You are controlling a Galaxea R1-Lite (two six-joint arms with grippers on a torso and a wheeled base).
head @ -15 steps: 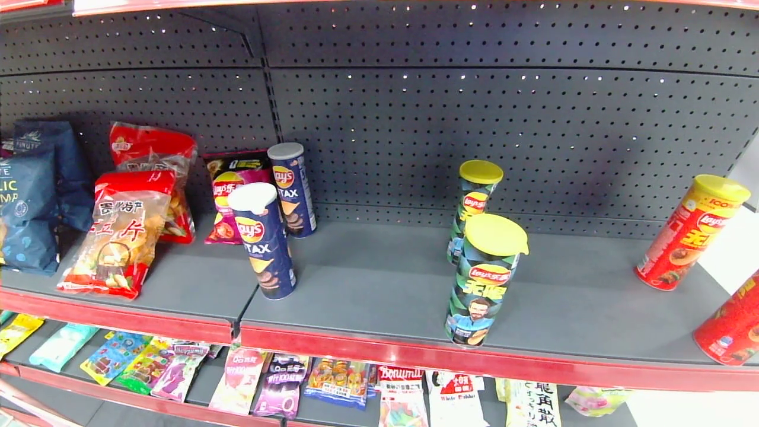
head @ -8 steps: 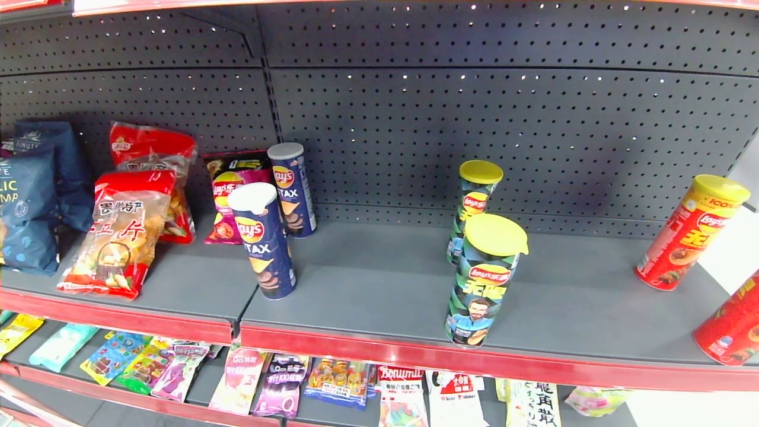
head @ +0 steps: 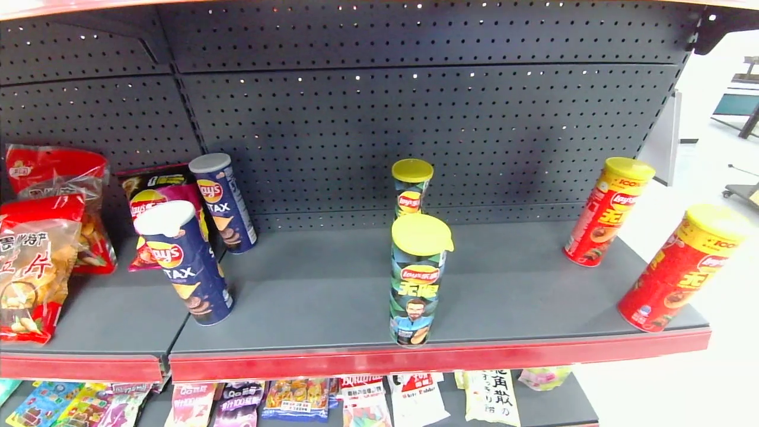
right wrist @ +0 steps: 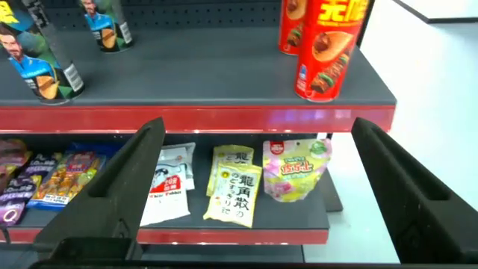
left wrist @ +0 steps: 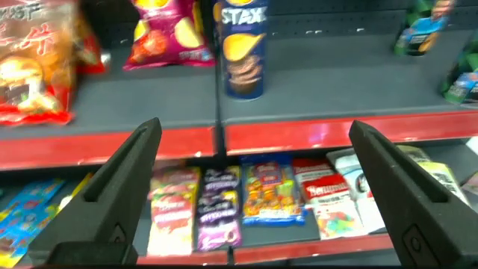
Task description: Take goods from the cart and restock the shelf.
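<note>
The grey shelf board (head: 332,290) with a red front lip carries chip cans. Two dark blue cans (head: 184,261) (head: 224,201) stand at the left, two green cans with yellow lids (head: 418,279) (head: 410,187) in the middle, and two red cans (head: 605,210) (head: 676,267) at the right end. My left gripper (left wrist: 254,149) is open and holds nothing, in front of the shelf lip below a blue can (left wrist: 243,45). My right gripper (right wrist: 258,134) is open and holds nothing, facing the shelf's right end near a red can (right wrist: 328,45).
Red snack bags (head: 35,261) and a purple chip bag (head: 157,196) lean at the left of the shelf. Small packets (head: 296,400) line the lower shelf. Bare board lies between the can groups. Beyond the shelf's right end there is open floor (head: 699,367).
The whole head picture has slid left, so the camera has turned right; the shelf's right end and open floor now show. The goods on the shelf have not moved.
</note>
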